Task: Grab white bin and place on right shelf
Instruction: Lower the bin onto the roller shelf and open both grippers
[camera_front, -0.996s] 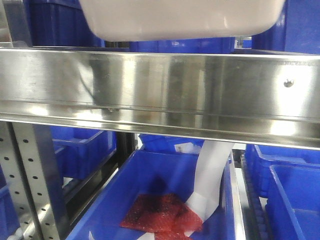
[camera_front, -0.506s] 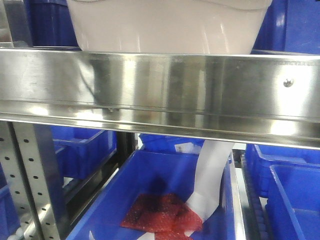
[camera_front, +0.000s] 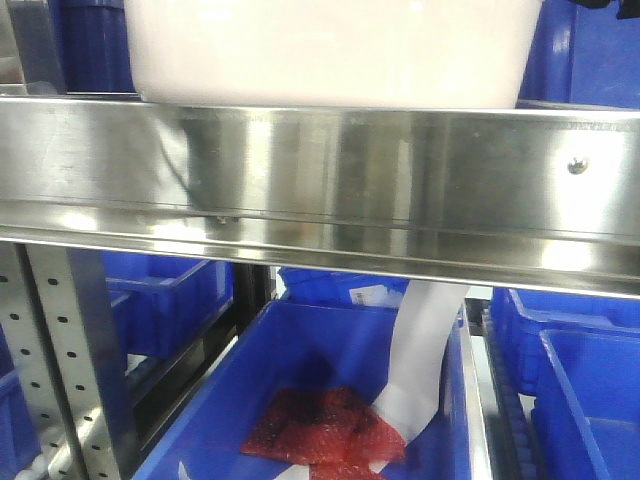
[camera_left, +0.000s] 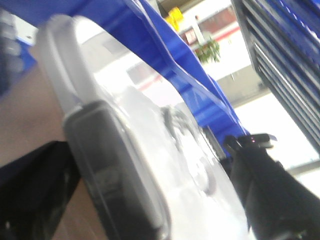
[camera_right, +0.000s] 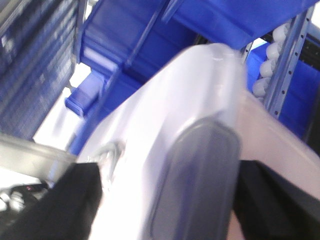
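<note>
white bin (camera_front: 330, 50) behind rail of right shelf (camera_front: 320, 180), blue bins (camera_front: 320, 335) round, l+r jaws clamped on it.

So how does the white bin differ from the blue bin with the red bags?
The white bin is off-white and shows above the shelf rail; the blue bin sits below it. The blue bin's open inside shows red bags; the white bin's inside is hidden. Both look like plastic tubs.

Shiny steel right shelf (camera_front: 450, 250) on perforated upright (camera_front: 75, 350); white bin (camera_front: 330, 50) atop, base hidden behind reflective front rail (camera_front: 300, 170).
</note>
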